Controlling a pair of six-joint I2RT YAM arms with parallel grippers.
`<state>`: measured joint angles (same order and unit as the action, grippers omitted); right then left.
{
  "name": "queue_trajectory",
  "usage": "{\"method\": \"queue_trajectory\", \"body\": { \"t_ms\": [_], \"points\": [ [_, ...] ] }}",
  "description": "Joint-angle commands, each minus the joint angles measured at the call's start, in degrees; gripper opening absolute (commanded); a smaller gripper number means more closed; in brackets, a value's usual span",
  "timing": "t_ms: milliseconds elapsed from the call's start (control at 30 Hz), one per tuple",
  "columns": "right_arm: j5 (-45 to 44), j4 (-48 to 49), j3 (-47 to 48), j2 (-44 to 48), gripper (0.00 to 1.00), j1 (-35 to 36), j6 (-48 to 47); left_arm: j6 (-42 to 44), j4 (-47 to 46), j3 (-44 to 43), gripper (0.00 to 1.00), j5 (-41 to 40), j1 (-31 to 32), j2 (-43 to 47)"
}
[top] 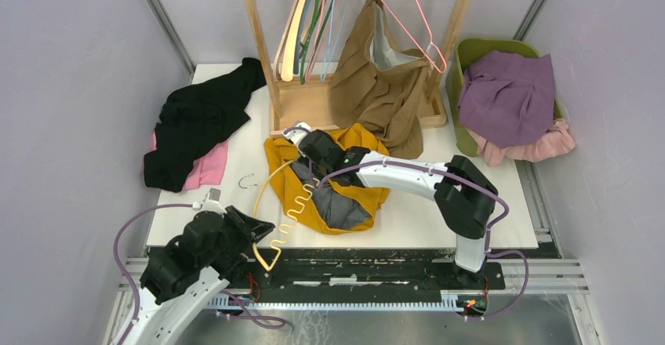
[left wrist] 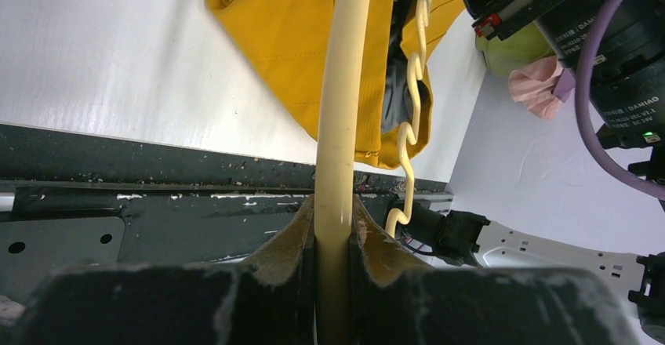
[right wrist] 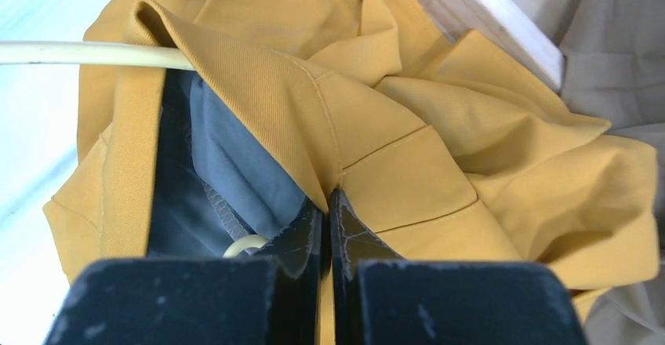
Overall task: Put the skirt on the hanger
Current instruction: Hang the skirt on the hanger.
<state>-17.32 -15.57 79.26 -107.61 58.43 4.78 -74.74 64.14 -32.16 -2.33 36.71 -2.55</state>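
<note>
A mustard-yellow skirt (top: 357, 143) with grey lining lies crumpled on the white table in front of the wooden rack. A cream plastic hanger (top: 285, 218) with a wavy bar lies partly inside the skirt's opening. My left gripper (top: 255, 229) is shut on the hanger's smooth arm (left wrist: 336, 157) near the table's front edge. My right gripper (top: 307, 143) is shut on the skirt's waistband edge (right wrist: 333, 184) at its far side; the hanger arm (right wrist: 78, 53) runs under the band at the left.
A wooden rack (top: 310, 106) with several hangers and a brown garment (top: 380, 86) stands behind. Black and pink clothes (top: 196, 121) lie at left. A green basket (top: 459, 86) with purple and pink clothes sits at right. The cream hanger's metal hook (top: 248, 180) sticks out over the table.
</note>
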Motion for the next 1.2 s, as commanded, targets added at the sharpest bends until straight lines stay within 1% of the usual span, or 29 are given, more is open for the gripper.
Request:
{"method": "queue_trajectory", "body": {
  "t_ms": [0,167,267,400,533,633,733,900,1033,1167],
  "points": [
    [-4.5,0.2,2.5,5.5,0.01,-0.5,-0.4,2.2,-5.8,0.4,0.03,3.2,-0.4,0.2],
    [-4.8,-0.8,1.1,11.7,0.01,-0.5,-0.4,3.6,-6.3,0.4,0.03,6.0,-0.4,-1.1],
    [-3.5,-2.0,0.1,15.4,0.01,-0.4,-0.2,4.7,-7.1,0.7,0.03,7.8,-0.4,-2.8],
    [0.0,-2.6,-2.3,20.8,0.01,-0.3,0.4,6.0,-9.8,1.4,0.03,9.9,-0.4,-5.7],
    [1.0,-4.1,-3.8,24.4,0.01,0.0,0.9,7.0,-12.5,0.7,0.03,9.7,-0.4,-8.6],
    [2.2,-3.8,-4.8,26.4,0.01,1.0,2.1,5.8,-17.0,1.8,0.03,9.7,-0.4,-10.2],
    [0.4,-3.7,-4.2,26.8,0.01,4.1,2.7,4.6,-22.4,3.2,0.03,8.4,-0.4,-12.0],
    [-6.0,-5.3,-2.6,27.1,0.01,11.1,4.4,3.5,-29.6,4.7,0.03,4.5,-0.3,-15.0],
    [-10.5,-4.6,-5.4,29.7,0.01,16.3,7.9,3.2,-32.0,4.4,0.03,-0.1,-0.3,-15.6],
    [-14.6,-4.5,-8.3,33.1,0.01,21.7,10.7,3.5,-31.0,2.4,0.03,-3.8,-0.3,-14.5]
  ]
}}
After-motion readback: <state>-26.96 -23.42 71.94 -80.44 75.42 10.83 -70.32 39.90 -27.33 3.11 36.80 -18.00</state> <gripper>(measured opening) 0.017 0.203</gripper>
